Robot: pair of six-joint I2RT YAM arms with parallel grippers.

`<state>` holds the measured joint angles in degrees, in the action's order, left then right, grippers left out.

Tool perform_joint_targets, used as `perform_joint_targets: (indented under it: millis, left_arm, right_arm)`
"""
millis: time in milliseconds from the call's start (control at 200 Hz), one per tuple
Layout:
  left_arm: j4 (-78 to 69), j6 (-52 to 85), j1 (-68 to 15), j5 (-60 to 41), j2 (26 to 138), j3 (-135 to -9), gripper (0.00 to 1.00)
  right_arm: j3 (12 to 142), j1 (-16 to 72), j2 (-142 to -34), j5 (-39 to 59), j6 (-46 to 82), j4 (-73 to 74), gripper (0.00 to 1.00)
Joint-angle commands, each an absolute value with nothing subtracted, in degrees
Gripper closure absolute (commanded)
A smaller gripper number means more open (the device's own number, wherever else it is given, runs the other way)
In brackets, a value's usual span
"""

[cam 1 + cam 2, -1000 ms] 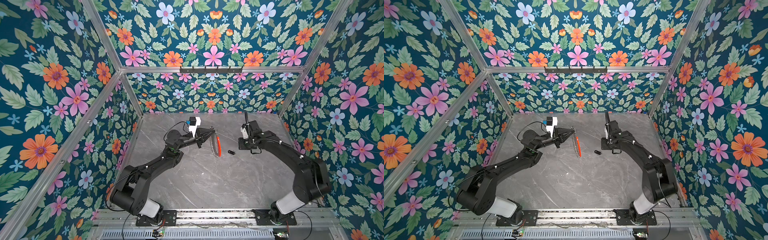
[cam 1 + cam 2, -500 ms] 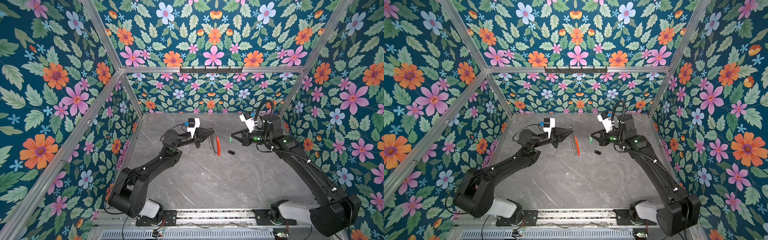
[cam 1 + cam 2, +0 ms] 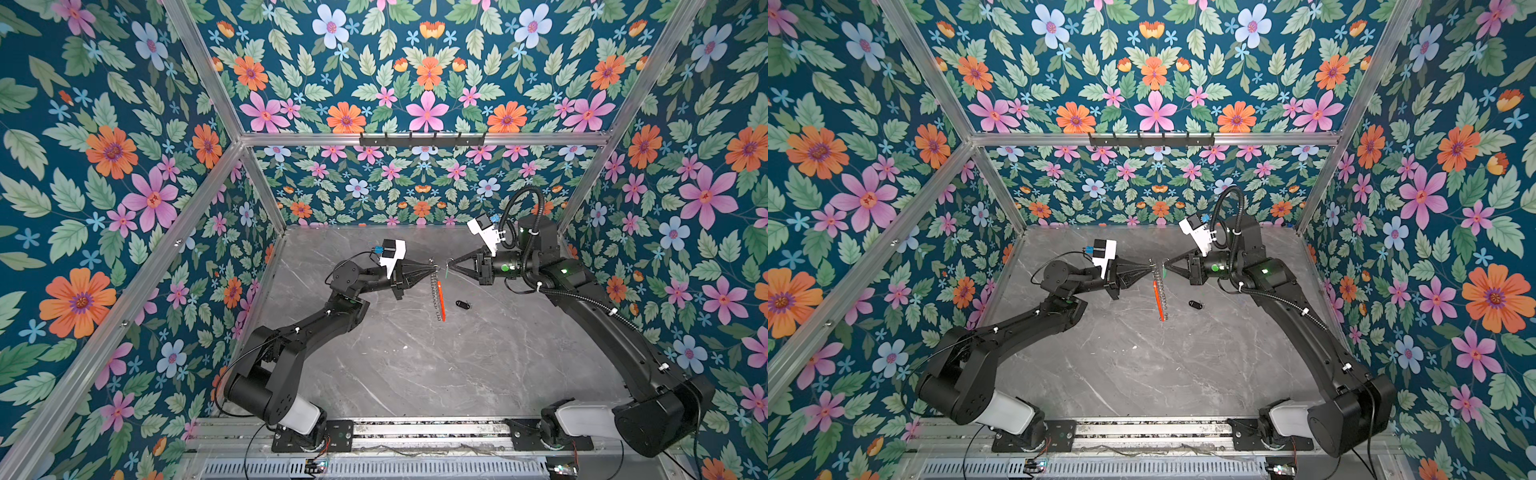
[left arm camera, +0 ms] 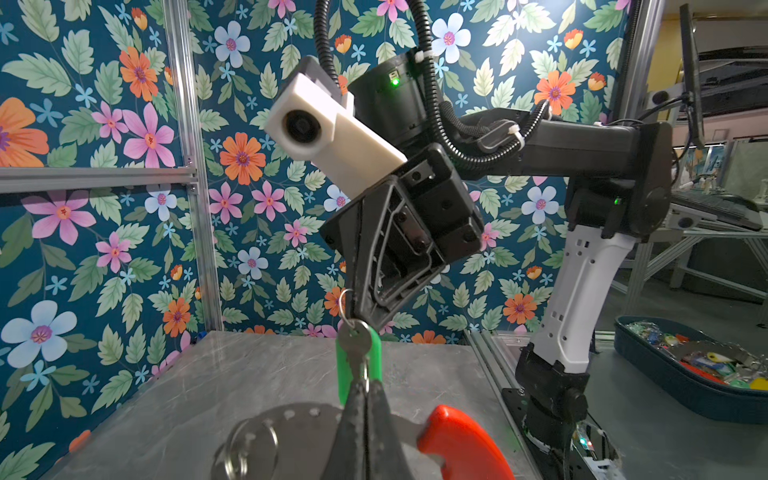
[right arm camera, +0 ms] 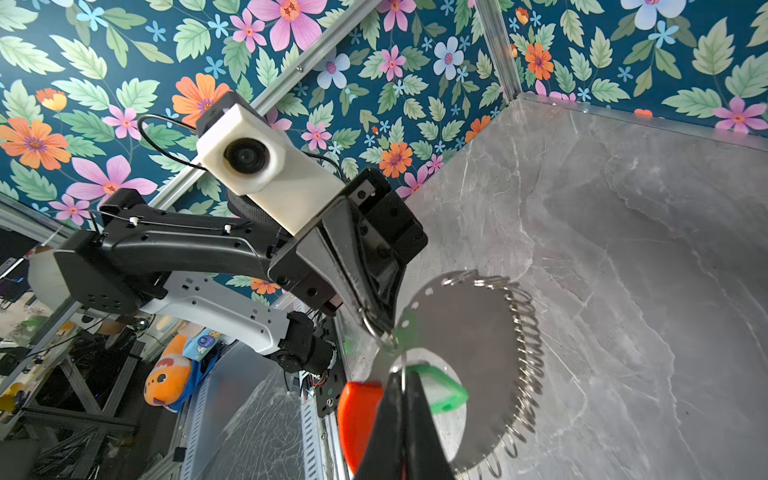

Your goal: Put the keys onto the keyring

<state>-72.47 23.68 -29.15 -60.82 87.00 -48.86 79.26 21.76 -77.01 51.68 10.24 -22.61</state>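
The left gripper (image 3: 432,266) clamps the rim of the upright keyring (image 3: 439,296). The right gripper (image 3: 449,264), pinching the green-tagged key (image 4: 374,360), nearly meets it. The black-fob key (image 3: 462,305) lies just right, mid-table (image 3: 415,365).

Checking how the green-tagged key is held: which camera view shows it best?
The left wrist view: the green-tagged key hangs close and sharp from the right gripper, silver head visible. The right wrist view shows only part of its green tag; both top views, a green speck.

A robotics lab: aluminium frame (image 3: 291,138) and floral panels (image 3: 428,70) box in a marble tabletop (image 3: 415,365), cluttered desks (image 4: 719,212) beyond.
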Motion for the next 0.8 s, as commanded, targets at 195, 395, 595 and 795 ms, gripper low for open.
perform_joint_targets:
  millis: [195,395,595,795]
  left_arm:
    - [-77.6,19.5,-29.1,-62.7,86.8,-48.6,1.0]
    - [-70.9,14.0,-28.9,-63.7,86.8,-50.1,1.0]
    - [-58.2,3.1,-28.6,-65.5,85.8,-52.0,1.0]
    - [-54.1,0.3,-28.7,-67.9,86.4,-53.7,1.0]
  right_arm:
    - [83.6,22.8,-79.5,56.2,6.7,-31.4,1.0]
    - [85.5,22.8,-80.4,54.9,3.6,-37.1,1.0]
    - [88.9,23.6,-83.1,53.9,0.1,-43.9,1.0]
    - [91.6,23.8,-86.3,54.8,-1.3,-46.9,1.0]
